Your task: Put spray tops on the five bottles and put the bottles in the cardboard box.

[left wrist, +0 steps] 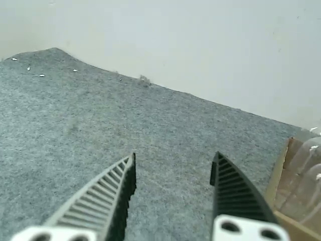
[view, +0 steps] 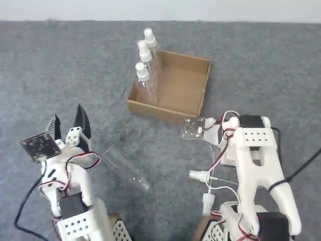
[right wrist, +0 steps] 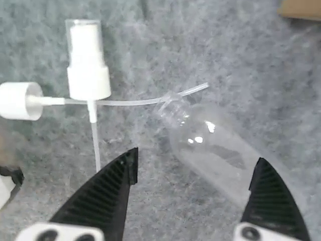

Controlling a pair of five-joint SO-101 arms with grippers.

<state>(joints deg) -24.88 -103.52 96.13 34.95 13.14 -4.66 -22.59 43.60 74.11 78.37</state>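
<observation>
Grey carpeted table (view: 60, 60). Cardboard box (view: 193, 85) at far centre, three capped bottles (view: 143, 83) standing along its left-hand wall in high view. My left gripper (left wrist: 174, 156) up over bare carpet, jaws spread, nothing held. My right gripper (right wrist: 196, 159) empty too, jaws wide apart, over uncapped bottle (right wrist: 213, 148) lying on side. Second uncapped bottle (view: 125, 169) lying between arms. Spray top (right wrist: 88, 75) and second spray top (right wrist: 15, 100) near bottle mouth, dip tubes crossing. Risks, I reckon: round bottle rolls out of pinch; crossed tubes snag, one top drags the other along.
</observation>
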